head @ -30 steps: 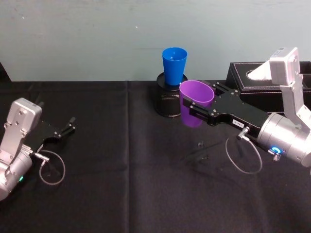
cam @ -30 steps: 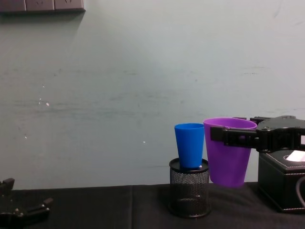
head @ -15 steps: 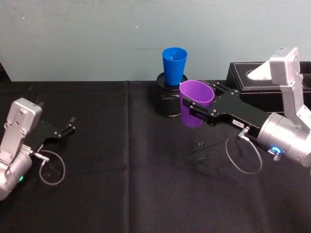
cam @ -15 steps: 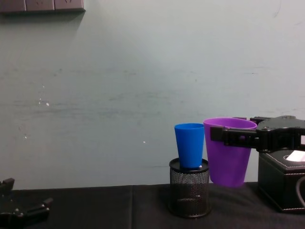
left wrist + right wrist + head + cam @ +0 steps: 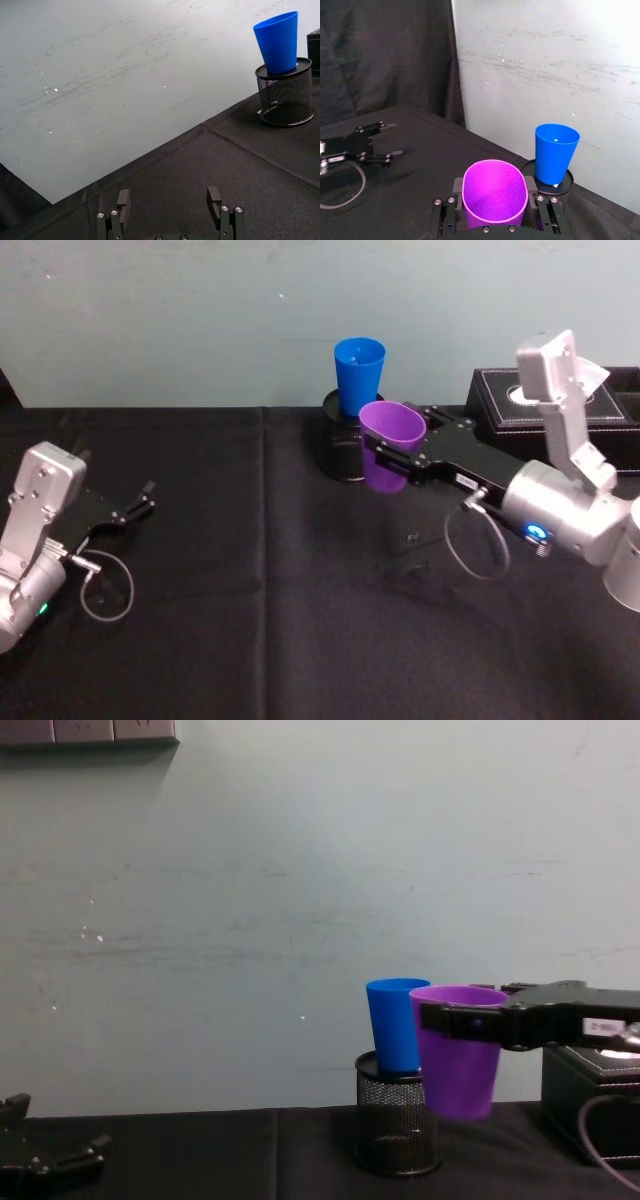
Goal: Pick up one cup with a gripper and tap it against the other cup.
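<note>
1. Since half a second ago, the right claw (image 5: 400, 443) has swung the purple cup (image 5: 392, 426) left, closer to the blue cup (image 5: 358, 375). From the chest, the two now overlap.
2. The purple cup hangs upright, off the table, in front of the mesh holder (image 5: 343, 458). The right wrist view shows a gap between the cups.
3. The right claw is clamped on the purple cup just below the rim, one finger on each side.
4. The left claw (image 5: 135, 508) hangs spread and empty, above the table far left.
5. The purple cup looks light, thin and smooth, likely slippery. The rim bows oval, so more squeeze risks buckling.
6. The blue cup perches on the holder and is probably tippy, so tap gently.
</note>
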You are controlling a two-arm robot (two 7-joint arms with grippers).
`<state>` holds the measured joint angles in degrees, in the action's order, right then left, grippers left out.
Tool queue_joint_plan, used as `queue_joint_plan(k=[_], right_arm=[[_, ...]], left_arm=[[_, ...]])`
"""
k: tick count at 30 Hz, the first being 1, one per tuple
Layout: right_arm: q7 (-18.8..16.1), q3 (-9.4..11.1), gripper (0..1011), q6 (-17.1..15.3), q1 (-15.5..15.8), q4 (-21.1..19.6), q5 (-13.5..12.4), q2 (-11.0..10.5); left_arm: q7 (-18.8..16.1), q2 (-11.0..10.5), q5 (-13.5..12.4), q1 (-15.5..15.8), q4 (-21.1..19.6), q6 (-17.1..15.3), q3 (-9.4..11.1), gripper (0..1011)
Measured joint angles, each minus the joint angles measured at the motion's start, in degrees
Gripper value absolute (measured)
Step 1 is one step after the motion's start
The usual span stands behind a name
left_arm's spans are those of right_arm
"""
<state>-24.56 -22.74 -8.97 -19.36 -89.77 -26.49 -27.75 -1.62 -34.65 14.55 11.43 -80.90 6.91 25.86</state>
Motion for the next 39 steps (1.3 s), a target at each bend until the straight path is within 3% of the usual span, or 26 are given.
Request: queue_joint_plan(k=[11,39], right_arm=[[1.2,-1.7,720,0.7,-6.3,10.7,1.9,5.9],[1.5,-1.1,720,3.0,-16.5,26.9,5.9,13.6]], left_arm=[[0.0,0.0,0.0,0.0,0.0,0.0,0.0,1000],[0.0,0.0,0.0,0.0,0.0,0.0,0.0,1000]])
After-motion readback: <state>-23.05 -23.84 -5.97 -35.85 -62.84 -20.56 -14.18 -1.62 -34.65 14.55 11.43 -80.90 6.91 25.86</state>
